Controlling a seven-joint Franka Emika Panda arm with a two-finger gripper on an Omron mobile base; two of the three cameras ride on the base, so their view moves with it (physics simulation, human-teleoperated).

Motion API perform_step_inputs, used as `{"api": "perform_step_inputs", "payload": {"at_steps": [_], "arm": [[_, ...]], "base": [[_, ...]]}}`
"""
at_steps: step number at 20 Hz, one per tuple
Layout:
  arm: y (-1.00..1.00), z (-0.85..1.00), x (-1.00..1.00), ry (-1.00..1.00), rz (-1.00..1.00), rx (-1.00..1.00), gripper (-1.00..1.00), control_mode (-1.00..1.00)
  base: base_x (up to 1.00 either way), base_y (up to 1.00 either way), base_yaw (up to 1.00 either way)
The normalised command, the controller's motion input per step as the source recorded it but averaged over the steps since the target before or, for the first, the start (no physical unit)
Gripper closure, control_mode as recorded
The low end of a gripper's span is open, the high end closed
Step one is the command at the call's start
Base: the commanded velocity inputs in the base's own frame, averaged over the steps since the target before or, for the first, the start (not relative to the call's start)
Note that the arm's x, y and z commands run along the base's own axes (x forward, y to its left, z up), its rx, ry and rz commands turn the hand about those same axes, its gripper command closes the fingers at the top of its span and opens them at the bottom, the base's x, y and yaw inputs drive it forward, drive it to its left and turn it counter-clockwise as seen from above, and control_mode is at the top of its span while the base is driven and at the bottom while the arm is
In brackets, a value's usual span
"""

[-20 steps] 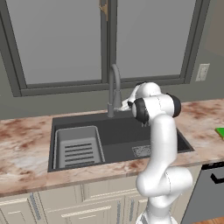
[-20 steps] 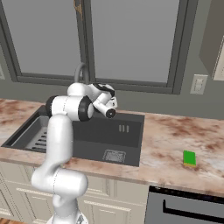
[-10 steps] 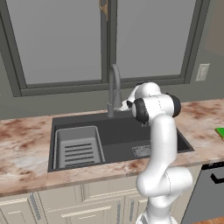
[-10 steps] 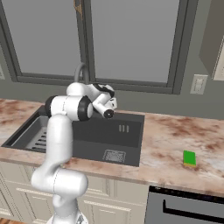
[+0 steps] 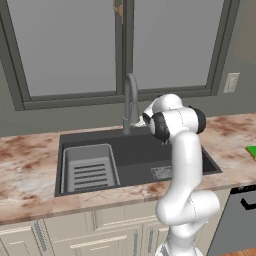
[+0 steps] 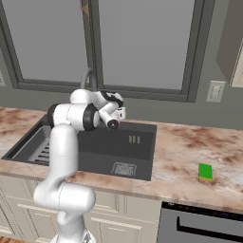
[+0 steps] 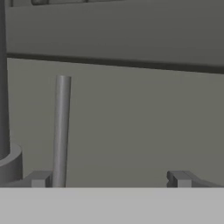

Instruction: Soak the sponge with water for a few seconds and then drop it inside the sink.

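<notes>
Holding my gripper (image 6: 118, 113) at the faucet (image 5: 131, 100), jaws apart and empty | sponge (image 6: 205, 171) lies on the desk well off to the jaws' right, past the sink (image 6: 137, 152) | likely light, soft, squashy; I'd pinch across its short sides.

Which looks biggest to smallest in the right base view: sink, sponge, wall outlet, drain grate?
1. sink, by far the largest.
2. drain grate.
3. wall outlet, close to the grate in apparent size, so that order is unsure.
4. sponge, smallest, lying on the counter right of the sink.
</notes>
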Motion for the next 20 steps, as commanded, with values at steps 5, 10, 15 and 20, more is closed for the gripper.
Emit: {"api": "perform_step_inputs", "payload": {"at_steps": [5,10,15,20], "arm": [[-0.40,-0.05,0.19,0.00,-0.01,0.00,-1.00,-1.00],[-0.42,-0.01,0.18,0.00,0.00,0.00,-1.00,-1.00],[-0.42,-0.01,0.11,0.00,-0.02,0.00,-1.00,-1.00],[-0.47,-0.08,0.01,0.00,-0.04,0.00,-1.00,-1.00]], "base": [[0.00,0.00,0.00],[0.00,0.00,0.00],[0.00,0.00,0.00],[0.00,0.00,0.00]]}}
